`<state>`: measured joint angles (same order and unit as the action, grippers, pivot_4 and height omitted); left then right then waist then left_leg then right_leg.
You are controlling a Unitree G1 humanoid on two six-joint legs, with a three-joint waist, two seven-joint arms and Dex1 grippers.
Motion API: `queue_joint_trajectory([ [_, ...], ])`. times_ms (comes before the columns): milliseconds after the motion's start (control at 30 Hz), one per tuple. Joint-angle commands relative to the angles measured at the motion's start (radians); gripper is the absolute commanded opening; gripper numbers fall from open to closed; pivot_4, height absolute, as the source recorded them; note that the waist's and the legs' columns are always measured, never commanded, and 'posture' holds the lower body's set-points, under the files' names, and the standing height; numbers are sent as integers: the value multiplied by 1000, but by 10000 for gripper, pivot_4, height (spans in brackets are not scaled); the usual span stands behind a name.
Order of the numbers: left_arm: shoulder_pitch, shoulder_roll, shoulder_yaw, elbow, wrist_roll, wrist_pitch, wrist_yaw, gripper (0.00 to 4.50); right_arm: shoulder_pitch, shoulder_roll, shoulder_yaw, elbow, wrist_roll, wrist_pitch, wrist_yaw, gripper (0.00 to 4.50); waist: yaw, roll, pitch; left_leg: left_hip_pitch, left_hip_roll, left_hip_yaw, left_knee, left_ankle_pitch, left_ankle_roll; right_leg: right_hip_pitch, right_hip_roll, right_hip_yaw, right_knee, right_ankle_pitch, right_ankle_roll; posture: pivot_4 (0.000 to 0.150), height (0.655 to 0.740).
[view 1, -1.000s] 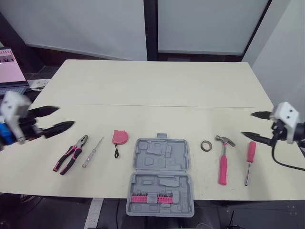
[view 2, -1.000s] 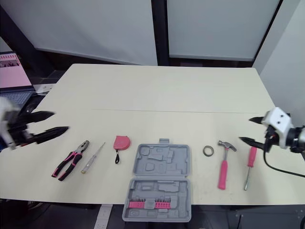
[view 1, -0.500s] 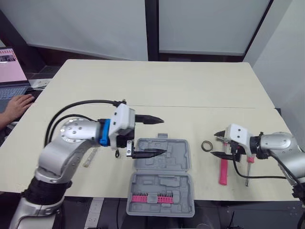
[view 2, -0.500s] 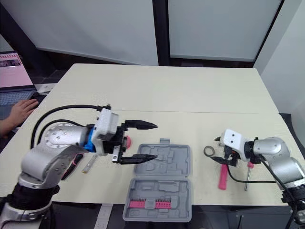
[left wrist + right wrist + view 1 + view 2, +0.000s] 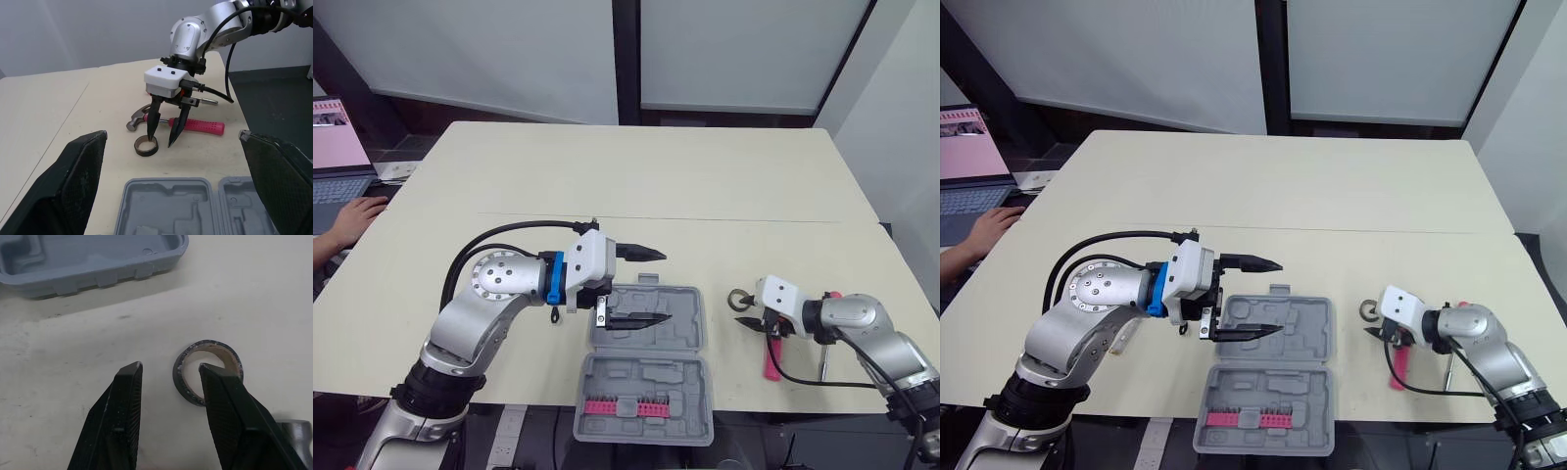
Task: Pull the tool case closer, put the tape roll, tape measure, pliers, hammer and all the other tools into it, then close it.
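The grey tool case [image 5: 646,364] lies open at the table's near edge, with pink bits [image 5: 626,407] in its near half. My left gripper [image 5: 650,286] hovers open over the case's far half [image 5: 166,205]. The dark tape roll [image 5: 737,299] lies right of the case. My right gripper [image 5: 169,367] is down at the tape roll [image 5: 211,346], fingers still apart: one tip is still above the ring's hole, the other outside it. The pink-handled hammer [image 5: 198,126] lies just right of the tape roll [image 5: 146,147]. The left arm hides the tape measure and pliers.
A pink screwdriver [image 5: 1446,372] lies right of the hammer [image 5: 771,345], partly behind my right arm. A thin screwdriver [image 5: 1121,343] peeks out under my left arm. A person's hand [image 5: 352,215] rests at the table's left edge by a laptop [image 5: 333,147].
My right gripper has come down toward the tape roll and its fingers have narrowed. My left gripper has shifted a little to the right over the case.
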<state>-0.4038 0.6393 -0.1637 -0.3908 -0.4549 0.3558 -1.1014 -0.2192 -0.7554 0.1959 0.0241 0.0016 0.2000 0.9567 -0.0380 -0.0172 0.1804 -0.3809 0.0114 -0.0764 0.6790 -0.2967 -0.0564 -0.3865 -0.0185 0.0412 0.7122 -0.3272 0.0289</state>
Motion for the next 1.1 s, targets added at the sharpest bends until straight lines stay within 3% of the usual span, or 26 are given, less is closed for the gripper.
queue_joint_trajectory([
  [33, 5, -8, -11, -30, 8, -20, 5, 45000, -14, 15, 0, 31, -18, -34, -21, 19203, 0, 0, 0, 0, 0, 0, 0, 0, 0, 0, 0, 0, 0, 0, 0, 1500, 7400],
  [200, 10, -10, -9, -39, 6, -13, 5, 45000, -39, 36, 1, 84, -31, -62, -28, 19203, 1, 0, 0, 0, 0, 0, 0, 0, 0, 0, 0, 0, 0, 0, 0, 1500, 7400],
  [567, 24, -9, -3, -58, 6, -3, 24, 45000, -59, 45, 1, 128, -32, -113, -23, 445, 1, 0, 0, 0, 0, 0, 0, 0, 0, 0, 0, 0, 0, 0, 0, 1500, 7400],
  [833, 91, 15, 84, -81, -45, 52, 79, 45000, -115, 6, 41, -81, 6, 77, 110, 73, -1, 0, 0, 0, 1, 0, 0, 0, 0, 0, 0, 0, 0, 0, 0, 1500, 7400],
  [967, 204, 56, 207, -127, -123, 133, 126, 45000, -219, 72, 101, -167, 12, 230, 125, 73, -13, 0, 0, 1, 2, -1, 0, 0, 0, 0, -1, 0, 0, 0, 0, 1500, 7400],
  [1100, 337, 110, 338, -166, -158, 178, 162, 45000, -331, 188, 182, -138, -11, 286, 102, 73, -17, 0, 0, 1, 2, -3, -1, 0, 0, 0, -1, 0, 0, 0, 0, 1500, 7400],
])
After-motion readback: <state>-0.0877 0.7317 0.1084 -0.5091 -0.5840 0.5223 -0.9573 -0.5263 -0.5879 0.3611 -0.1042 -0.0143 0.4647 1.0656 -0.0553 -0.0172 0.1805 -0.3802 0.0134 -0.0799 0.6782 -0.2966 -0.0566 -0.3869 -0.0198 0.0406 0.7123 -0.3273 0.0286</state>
